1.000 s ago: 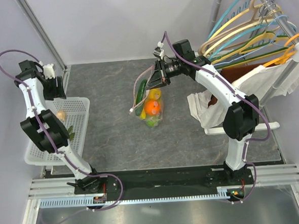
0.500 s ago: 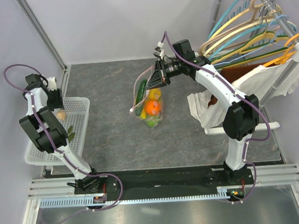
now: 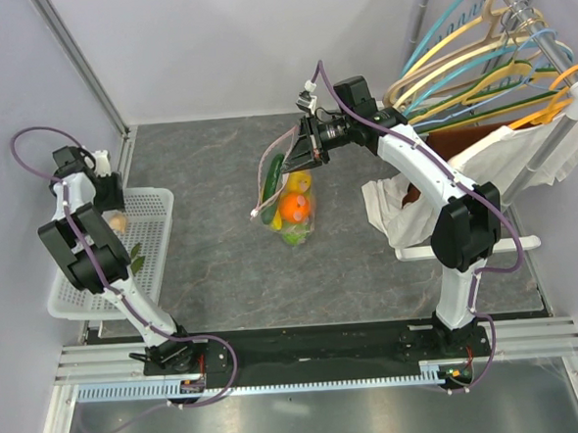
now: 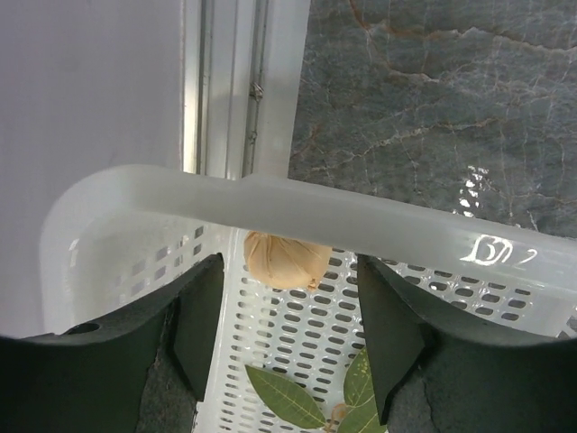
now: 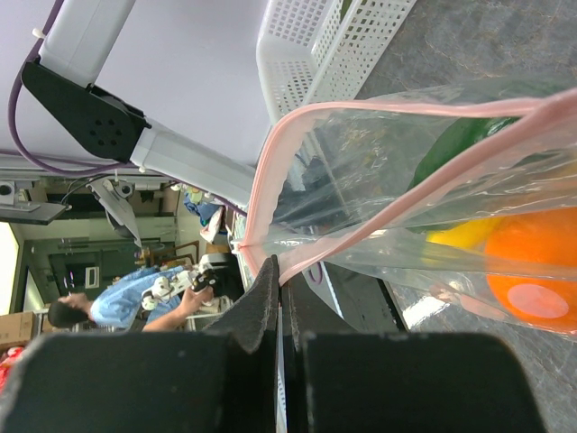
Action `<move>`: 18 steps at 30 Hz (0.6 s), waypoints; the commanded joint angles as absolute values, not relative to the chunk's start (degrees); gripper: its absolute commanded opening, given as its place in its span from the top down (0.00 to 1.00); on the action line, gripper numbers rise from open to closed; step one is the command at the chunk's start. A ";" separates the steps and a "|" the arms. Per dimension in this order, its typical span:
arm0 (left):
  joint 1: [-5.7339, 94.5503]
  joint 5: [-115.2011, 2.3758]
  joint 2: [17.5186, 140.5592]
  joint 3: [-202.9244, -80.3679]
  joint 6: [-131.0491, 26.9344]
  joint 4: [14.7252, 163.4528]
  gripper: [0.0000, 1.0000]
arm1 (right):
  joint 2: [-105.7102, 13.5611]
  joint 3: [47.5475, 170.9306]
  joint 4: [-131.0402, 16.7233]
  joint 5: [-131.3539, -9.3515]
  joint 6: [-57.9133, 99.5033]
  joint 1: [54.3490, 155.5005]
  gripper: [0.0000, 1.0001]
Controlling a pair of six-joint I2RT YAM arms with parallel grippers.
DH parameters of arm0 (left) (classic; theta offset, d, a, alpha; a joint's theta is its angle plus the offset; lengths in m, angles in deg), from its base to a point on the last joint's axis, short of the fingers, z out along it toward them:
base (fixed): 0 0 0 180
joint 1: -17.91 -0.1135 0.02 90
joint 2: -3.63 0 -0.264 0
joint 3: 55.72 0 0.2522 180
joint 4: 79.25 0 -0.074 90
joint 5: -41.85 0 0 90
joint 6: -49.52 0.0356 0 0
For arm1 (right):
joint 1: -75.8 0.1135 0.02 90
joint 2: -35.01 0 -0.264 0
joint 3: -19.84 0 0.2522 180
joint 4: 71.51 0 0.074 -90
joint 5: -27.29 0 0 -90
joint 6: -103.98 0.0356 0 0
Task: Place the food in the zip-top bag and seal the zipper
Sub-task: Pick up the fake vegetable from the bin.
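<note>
The clear zip-top bag (image 3: 286, 192) hangs above the table's middle, and my right gripper (image 3: 305, 149) is shut on its upper edge. Inside it lie food pieces: an orange one (image 3: 291, 208), a yellow one (image 3: 300, 183) and a long green one (image 3: 271, 176). In the right wrist view the jaws (image 5: 281, 280) pinch the pink zipper (image 5: 269, 162), and the bag's mouth gapes. My left gripper (image 4: 290, 336) stands open over the far end of the white basket (image 4: 379, 225). A pale tan round piece (image 4: 284, 260) lies just beyond the fingertips, untouched.
Green leaves (image 4: 287, 397) lie on the basket's floor under the left fingers. A rack of coloured hangers (image 3: 495, 62) and a white cloth (image 3: 397, 210) stand at the right. The wall and a metal rail run close behind the basket.
The left arm has moved down towards the basket and its jaws changed width slightly. The right arm and the bag have not moved.
</note>
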State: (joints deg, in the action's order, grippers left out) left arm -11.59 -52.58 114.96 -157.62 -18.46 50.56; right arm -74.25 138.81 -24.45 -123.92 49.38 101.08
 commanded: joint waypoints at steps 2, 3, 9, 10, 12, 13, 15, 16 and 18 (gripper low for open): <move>-11.54 -52.28 115.87 -155.09 -18.68 54.02 0.32 | -73.10 139.95 -26.55 -125.91 49.75 101.29 1.00; -11.62 -52.46 115.78 -154.30 -18.68 54.29 0.33 | -73.10 139.95 -26.55 -125.91 49.75 101.20 1.00; -11.62 -52.64 116.66 -152.62 -19.03 55.61 0.34 | -73.19 139.78 -26.64 -125.99 49.66 101.20 1.00; -11.62 -52.55 116.75 -152.36 -18.95 55.78 0.34 | -73.19 139.78 -26.47 -125.99 49.66 101.29 1.00; -11.62 -52.63 117.18 -151.92 -19.03 56.05 0.34 | -73.10 139.69 -26.55 -125.99 49.66 101.20 1.00; -11.62 -52.46 117.36 -151.74 -19.03 56.05 0.33 | -73.19 139.69 -26.55 -125.99 49.66 101.29 1.00; -11.62 -52.37 117.71 -151.57 -18.95 56.14 0.32 | -73.28 139.69 -26.64 -125.99 49.58 101.29 1.00; -11.62 -52.37 117.80 -151.57 -18.86 56.22 0.32 | -73.36 139.69 -26.47 -125.99 49.66 101.29 1.00; -11.54 -52.37 117.80 -151.74 -18.94 56.22 0.32 | -73.45 139.78 -26.47 -125.99 49.66 101.29 1.00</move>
